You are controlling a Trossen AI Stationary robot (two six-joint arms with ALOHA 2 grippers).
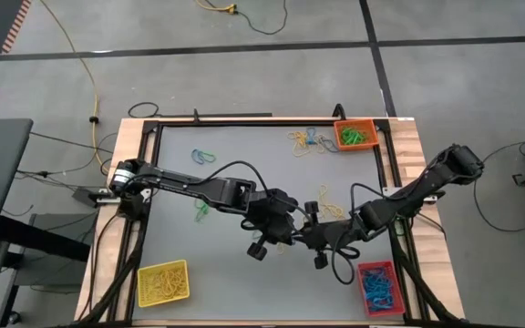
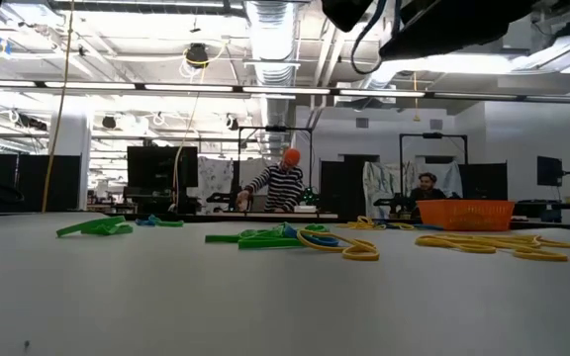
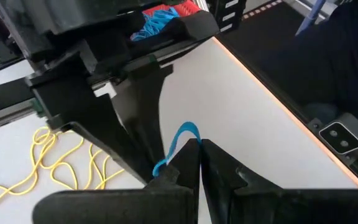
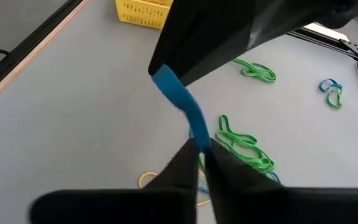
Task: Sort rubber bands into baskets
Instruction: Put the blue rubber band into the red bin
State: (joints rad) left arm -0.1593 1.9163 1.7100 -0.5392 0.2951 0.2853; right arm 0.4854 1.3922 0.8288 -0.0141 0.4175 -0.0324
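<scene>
1. Where the grey table (image 1: 244, 159) lies inside its wooden frame, concrete floor surrounds it; in the room behind, a person in a striped top (image 2: 281, 185) stands among desks.
2. Both grippers meet over the table's middle; the left gripper (image 3: 194, 149) and the right gripper (image 4: 199, 149) are each closed on the same blue rubber band (image 4: 182, 102), bowed in a slack curve between them.
3. Loose green bands (image 4: 244, 143) lie below; the yellow basket (image 1: 163, 282) is near-left, the red basket (image 1: 379, 288) near-right, the orange basket (image 1: 355, 135) far-right.
</scene>
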